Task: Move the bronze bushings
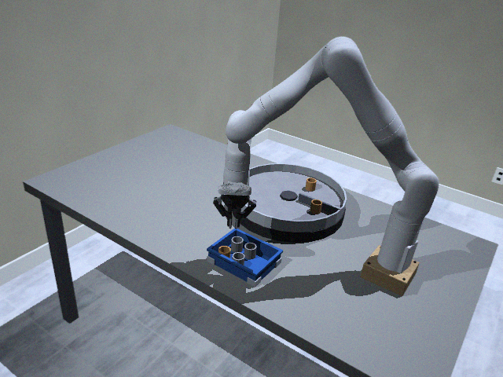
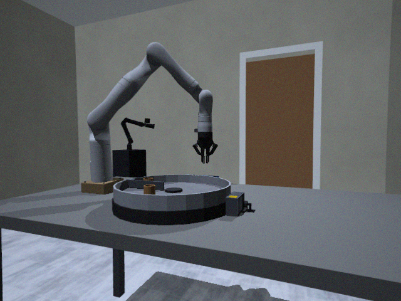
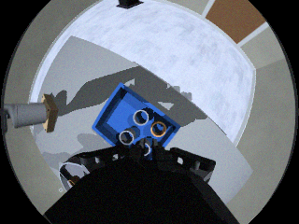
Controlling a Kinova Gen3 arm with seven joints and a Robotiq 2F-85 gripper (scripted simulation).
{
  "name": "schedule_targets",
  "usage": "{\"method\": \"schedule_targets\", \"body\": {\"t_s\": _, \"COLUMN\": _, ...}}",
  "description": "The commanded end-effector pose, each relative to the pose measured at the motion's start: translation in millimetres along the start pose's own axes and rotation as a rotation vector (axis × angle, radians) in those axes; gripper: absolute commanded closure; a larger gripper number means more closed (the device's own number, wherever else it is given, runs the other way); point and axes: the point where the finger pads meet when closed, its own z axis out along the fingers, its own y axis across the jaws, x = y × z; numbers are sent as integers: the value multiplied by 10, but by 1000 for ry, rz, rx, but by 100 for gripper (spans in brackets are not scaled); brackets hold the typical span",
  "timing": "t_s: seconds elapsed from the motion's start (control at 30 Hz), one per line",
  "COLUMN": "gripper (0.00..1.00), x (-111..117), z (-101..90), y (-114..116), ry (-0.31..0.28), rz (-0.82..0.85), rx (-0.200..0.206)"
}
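Observation:
A blue crate (image 1: 266,248) (image 3: 111,119) stands near the table's front edge. It holds one bronze bushing (image 1: 224,250) (image 3: 160,129) and three steel bushings (image 1: 236,243) (image 1: 250,250) (image 1: 238,257), all upright. My gripper (image 1: 234,224) (image 2: 205,160) is shut and empty. It hangs above the crate's far side, between the crate and the turntable. Two bronze bushings (image 1: 310,184) (image 1: 316,206) stand upright on the turntable's disc (image 1: 268,190) (image 2: 173,190), clear of the dark hub (image 1: 288,195). In the exterior view they show beside the divider (image 2: 149,189) (image 2: 148,179).
The turntable has a raised rim (image 1: 337,210) (image 2: 171,199), an inner divider wall (image 1: 308,199) and a motor box (image 2: 234,203) at its side. The arm's wooden base (image 1: 389,276) stands at the right. A black box with a small arm (image 2: 129,162) stands behind the table.

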Motion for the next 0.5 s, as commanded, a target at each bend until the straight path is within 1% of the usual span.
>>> {"method": "schedule_targets", "body": {"t_s": 0.0, "gripper": 88, "x": 95, "z": 34, "y": 62, "ry": -2, "rz": -13, "rx": 2}}
{"method": "schedule_targets", "body": {"t_s": 0.47, "gripper": 88, "x": 110, "z": 34, "y": 74, "ry": -2, "rz": -13, "rx": 2}}
